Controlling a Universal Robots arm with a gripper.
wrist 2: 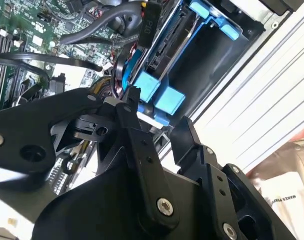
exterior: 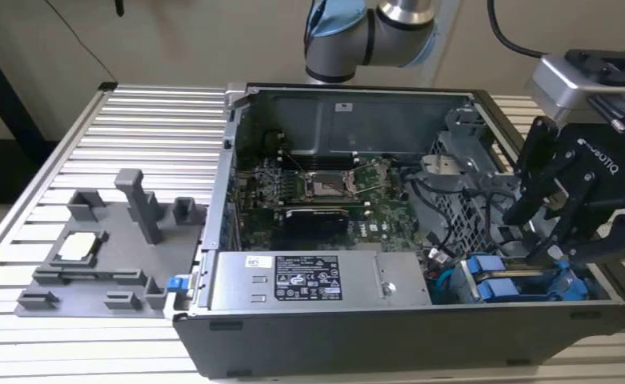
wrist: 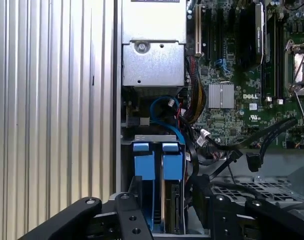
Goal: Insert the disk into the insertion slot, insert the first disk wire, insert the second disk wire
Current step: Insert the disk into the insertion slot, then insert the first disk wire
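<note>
As the disk [wrist: 172, 167] looks seated in the insertion slot [wrist: 154, 138], the gripper [wrist: 164, 195], jaws spread and empty, likely needs the loose black wire [wrist: 253, 161].

Exterior view: high above computer case [exterior: 398, 344], angled down inside. Both wrist views: behind claw [wrist: 169, 200] [wrist 2: 159, 112], close, sharing case's drive cage [wrist: 157, 138] [wrist 2: 212, 25].

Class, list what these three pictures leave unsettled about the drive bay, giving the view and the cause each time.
1. How deep the blue carriers sit in the insertion slot: first wrist view, the gripper covers their lower ends.
2. Where the blue cable ends: first wrist view, it drops behind the slot's grey rim.
3. The arm's upper part: exterior view, cut off by the top edge.
</note>
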